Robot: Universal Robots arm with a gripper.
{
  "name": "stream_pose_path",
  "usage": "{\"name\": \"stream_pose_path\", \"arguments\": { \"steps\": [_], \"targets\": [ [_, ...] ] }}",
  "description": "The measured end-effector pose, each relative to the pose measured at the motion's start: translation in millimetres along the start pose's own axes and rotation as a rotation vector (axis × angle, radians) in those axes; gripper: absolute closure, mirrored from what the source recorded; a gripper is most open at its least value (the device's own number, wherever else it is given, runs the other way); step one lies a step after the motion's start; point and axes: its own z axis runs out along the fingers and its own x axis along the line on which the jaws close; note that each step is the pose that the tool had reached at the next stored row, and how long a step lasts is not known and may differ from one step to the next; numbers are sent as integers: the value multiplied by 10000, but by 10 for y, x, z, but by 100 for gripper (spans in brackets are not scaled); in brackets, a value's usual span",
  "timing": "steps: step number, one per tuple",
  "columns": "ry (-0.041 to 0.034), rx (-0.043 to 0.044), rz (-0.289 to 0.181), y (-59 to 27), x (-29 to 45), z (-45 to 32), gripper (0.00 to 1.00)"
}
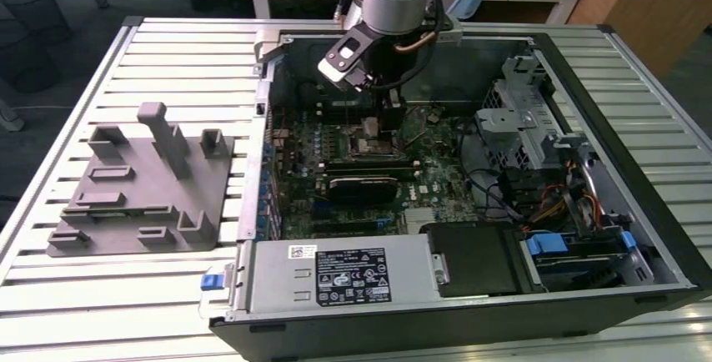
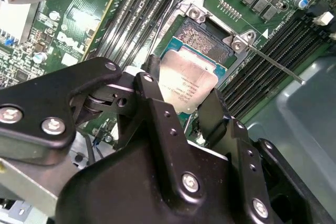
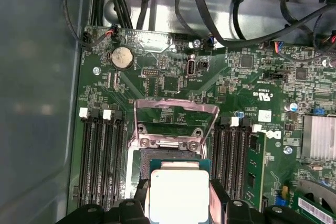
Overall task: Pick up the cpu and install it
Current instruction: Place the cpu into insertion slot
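Black gripper (image 2: 181, 95) clamped on flat square silvery cpu (image 2: 188, 80), above open socket (image 2: 202, 40)

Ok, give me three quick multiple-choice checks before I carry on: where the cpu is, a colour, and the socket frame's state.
1. Where is the cpu? A on the grey fixture block; B between the jaws over the socket; C on the power supply.
2. What colour is the motherboard? A blue; B red; C green.
3. The socket's metal frame is: A swung open; B clamped shut; C removed.
1 B: the second wrist view shows it gripped above the socket.
2 C: the board is green in both wrist views.
3 A: the first wrist view shows it tilted up off the socket.
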Motion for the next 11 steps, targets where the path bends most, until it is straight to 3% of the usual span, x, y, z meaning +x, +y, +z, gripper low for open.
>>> {"name": "stream_pose_path", "arguments": {
  "steps": [11],
  "targets": [
    [6, -3, 1, -33, 51, 107, 47]
  ]
}}
